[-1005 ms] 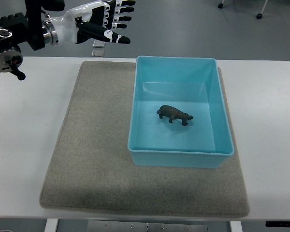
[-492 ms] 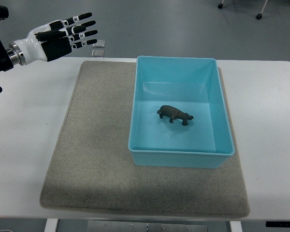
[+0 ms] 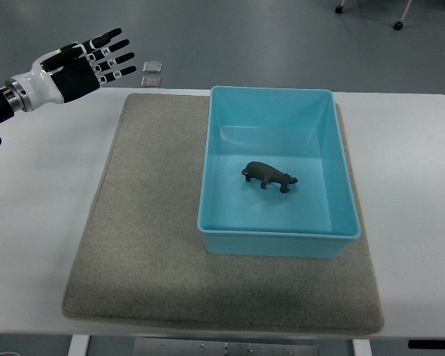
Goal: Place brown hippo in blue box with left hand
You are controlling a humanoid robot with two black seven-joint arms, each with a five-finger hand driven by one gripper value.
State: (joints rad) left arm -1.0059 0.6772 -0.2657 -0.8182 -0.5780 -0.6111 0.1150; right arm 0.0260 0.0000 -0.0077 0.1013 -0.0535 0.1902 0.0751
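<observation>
With the brown hippo [image 3: 268,176] standing inside the blue box [image 3: 277,237], the empty, splay-fingered left hand [image 3: 80,68], far left of the box, should retreat clear without swinging over it.

The scene is bright and evenly lit from overhead, with soft, diffuse light and no harsh contrast. The white table [image 3: 415,193] reads clean without blown-out glare. The box [image 3: 278,245] shows a faint pale sheen on its inner floor near the far wall, and casts a soft shadow on the mat [image 3: 141,245] along its near side. The hippo [image 3: 268,176] throws only a small, weak shadow under itself. Focus is sharp across the frame; the left hand [image 3: 78,67] looks crisp, without motion blur. Edge distortion is slight
</observation>
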